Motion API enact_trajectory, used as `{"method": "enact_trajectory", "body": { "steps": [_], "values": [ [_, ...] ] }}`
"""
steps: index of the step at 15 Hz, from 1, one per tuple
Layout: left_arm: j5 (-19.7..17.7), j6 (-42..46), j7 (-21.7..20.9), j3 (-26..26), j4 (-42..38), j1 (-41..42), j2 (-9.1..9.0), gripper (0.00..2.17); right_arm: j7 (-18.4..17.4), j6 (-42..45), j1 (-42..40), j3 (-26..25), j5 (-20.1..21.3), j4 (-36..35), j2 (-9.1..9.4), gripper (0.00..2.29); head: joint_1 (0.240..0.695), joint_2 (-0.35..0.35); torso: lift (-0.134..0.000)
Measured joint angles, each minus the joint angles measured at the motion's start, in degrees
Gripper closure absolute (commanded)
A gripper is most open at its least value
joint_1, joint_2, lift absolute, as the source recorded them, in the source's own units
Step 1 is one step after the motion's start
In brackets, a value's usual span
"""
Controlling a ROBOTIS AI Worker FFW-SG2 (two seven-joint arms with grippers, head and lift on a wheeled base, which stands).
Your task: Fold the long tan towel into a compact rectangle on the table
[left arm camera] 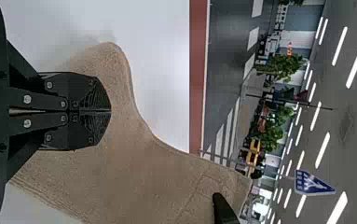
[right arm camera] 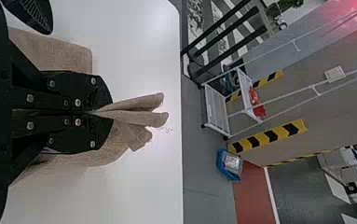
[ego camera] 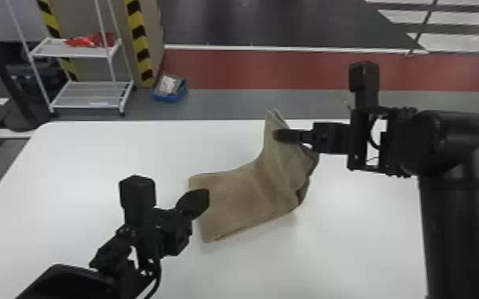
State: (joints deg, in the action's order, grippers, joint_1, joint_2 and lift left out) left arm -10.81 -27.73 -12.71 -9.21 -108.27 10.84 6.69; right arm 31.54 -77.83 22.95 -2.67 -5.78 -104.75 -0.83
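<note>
The tan towel (ego camera: 242, 191) lies on the white table, its right part raised and bunched where my right gripper (ego camera: 280, 136) pinches it near the far edge. Layers of the towel (right arm camera: 139, 109) stick out beyond the closed fingertips of my right gripper (right arm camera: 92, 112). At the towel's left end is my left gripper (ego camera: 203, 202), over or beside its edge. In the left wrist view my left gripper (left arm camera: 110, 111) has its fingers together in front of the towel (left arm camera: 134, 172); no cloth shows between them.
The white table (ego camera: 91, 159) extends around the towel on all sides. Beyond its far edge stand a white shelf rack (ego camera: 91, 95) and a blue bin (ego camera: 170, 87) on the floor.
</note>
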Motion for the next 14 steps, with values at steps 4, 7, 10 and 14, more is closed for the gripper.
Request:
{"method": "enact_trajectory", "body": {
  "steps": [4, 7, 10, 14],
  "values": [
    [0.20, -0.77, -2.22, 1.17, 3.39, -0.11, 0.07, 1.97, -1.03, -0.20, 1.07, 2.83, 1.00, 1.21, 0.66, 1.69, 0.695, 0.008, -0.123],
    [0.25, -0.71, -3.46, 1.08, 6.51, -1.38, -0.07, 1.97, -1.69, -0.20, 1.20, 5.79, 2.31, 1.55, 0.82, 1.69, 0.695, 0.023, -0.123],
    [0.18, -0.59, -3.35, 0.45, 8.13, -2.37, -0.45, 1.97, -2.24, 0.10, -0.20, 9.13, 2.44, 2.05, 0.82, 1.69, 0.695, 0.036, -0.123],
    [0.26, 0.17, -2.93, -0.78, 8.98, -2.73, -0.73, 1.97, -4.26, 2.43, -2.36, 13.78, 2.36, 2.92, 0.82, 1.69, 0.695, 0.056, -0.123]
  ]
}}
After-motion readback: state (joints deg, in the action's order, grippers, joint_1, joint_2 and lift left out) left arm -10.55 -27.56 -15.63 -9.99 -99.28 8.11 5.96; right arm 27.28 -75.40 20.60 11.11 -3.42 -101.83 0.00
